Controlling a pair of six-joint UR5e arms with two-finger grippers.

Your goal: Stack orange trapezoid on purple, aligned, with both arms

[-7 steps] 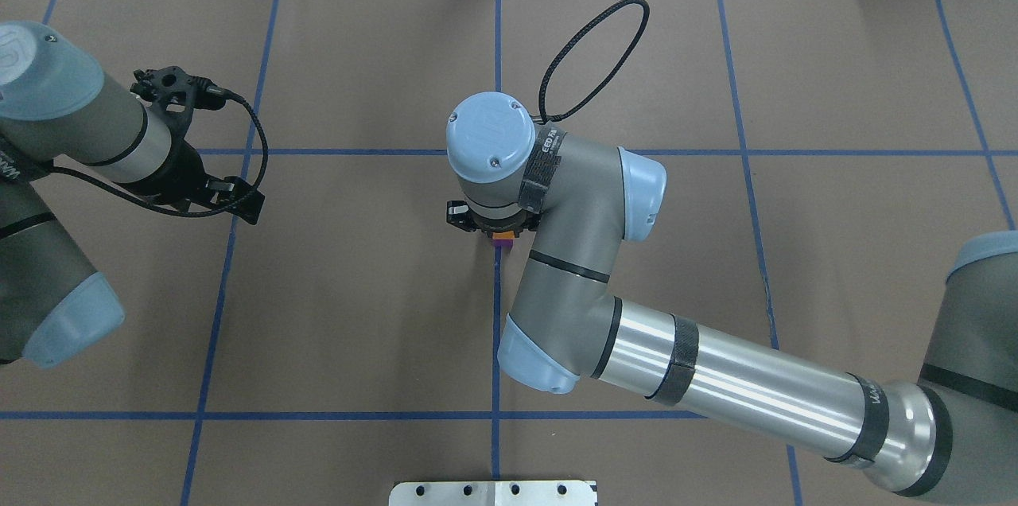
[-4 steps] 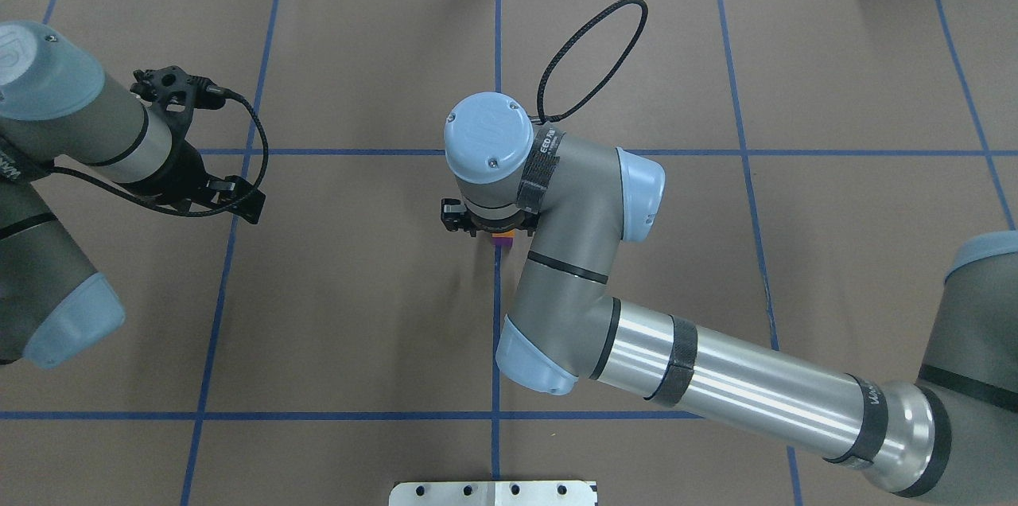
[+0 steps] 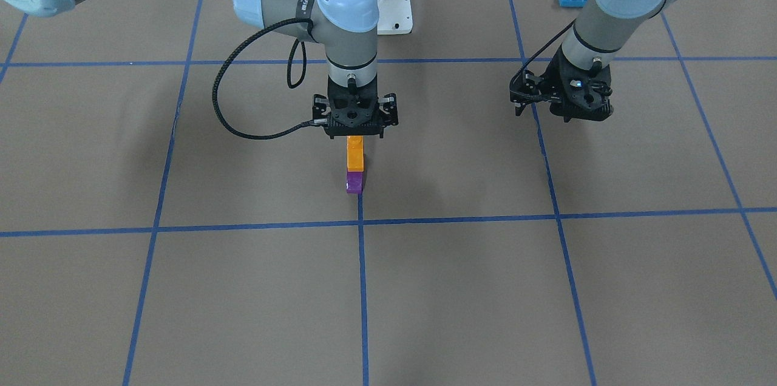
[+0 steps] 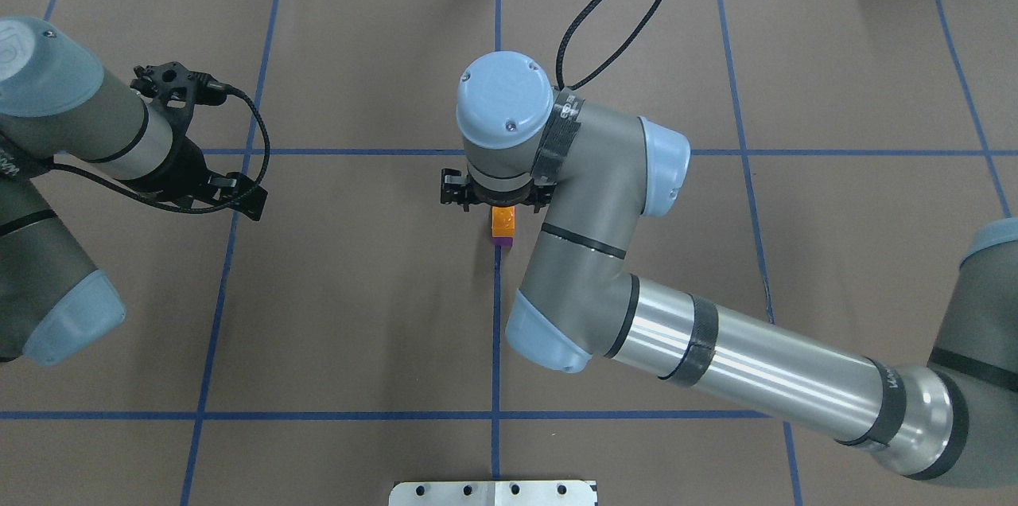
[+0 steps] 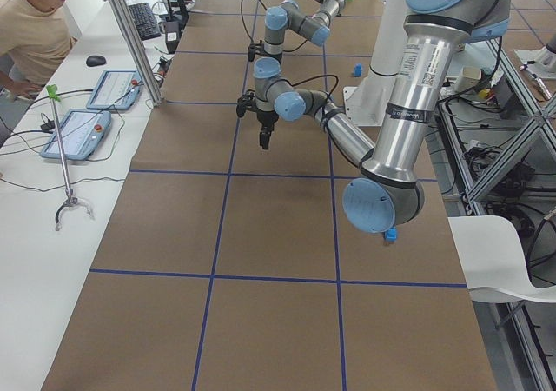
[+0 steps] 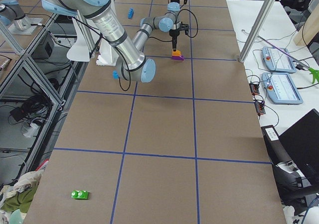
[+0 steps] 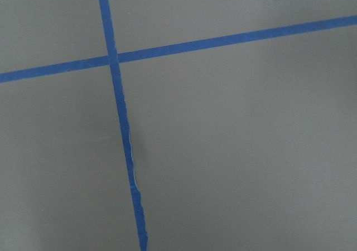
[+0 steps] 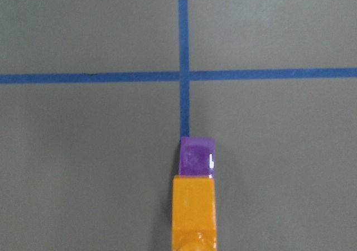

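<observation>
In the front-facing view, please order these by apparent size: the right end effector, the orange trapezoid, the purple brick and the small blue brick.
1. right end effector
2. orange trapezoid
3. purple brick and blue brick: they look alike, and the blue one is farther away and partly hidden, so I do not rank them.

Brown table [image 4: 358, 315], blue tape lines [image 4: 350, 152], purple brick [image 3: 354, 183]
</observation>
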